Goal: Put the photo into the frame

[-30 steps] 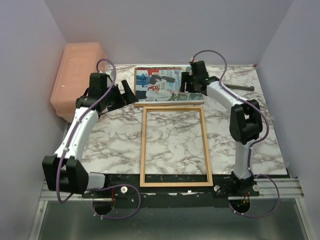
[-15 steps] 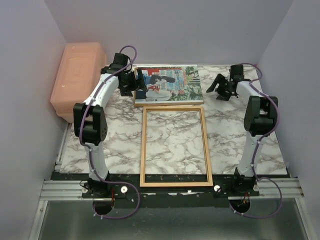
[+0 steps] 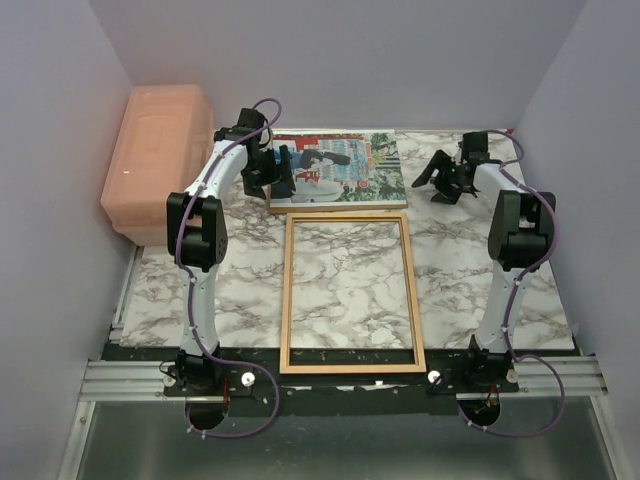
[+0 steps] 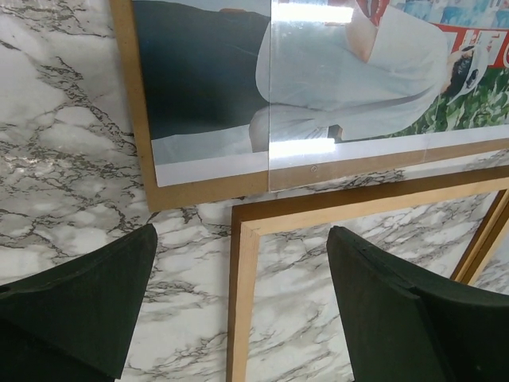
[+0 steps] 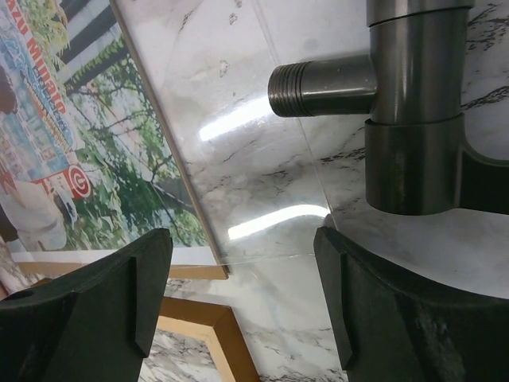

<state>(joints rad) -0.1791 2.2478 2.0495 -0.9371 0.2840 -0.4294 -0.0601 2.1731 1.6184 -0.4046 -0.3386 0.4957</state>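
Note:
The photo (image 3: 340,168) lies on a brown backing board (image 3: 340,206) at the back of the table. A clear sheet (image 5: 262,159) overlaps its right part and reaches past it onto the marble. The frame (image 3: 287,300) lies flat in front of it with only marble inside. My left gripper (image 3: 272,180) is open above the photo's (image 4: 215,79) near left corner and the frame's corner (image 4: 245,231). My right gripper (image 3: 436,183) is open to the right of the photo (image 5: 64,143), over the clear sheet's corner. Both are empty.
A pink plastic bin (image 3: 150,150) stands at the back left beside the table. A metal pipe fitting (image 5: 409,103) lies on the marble just beyond my right gripper. The walls close in at the back and on both sides.
My left arm moved lower over the photo's left end. My right gripper left the photo's right end and moved right, off the photo.

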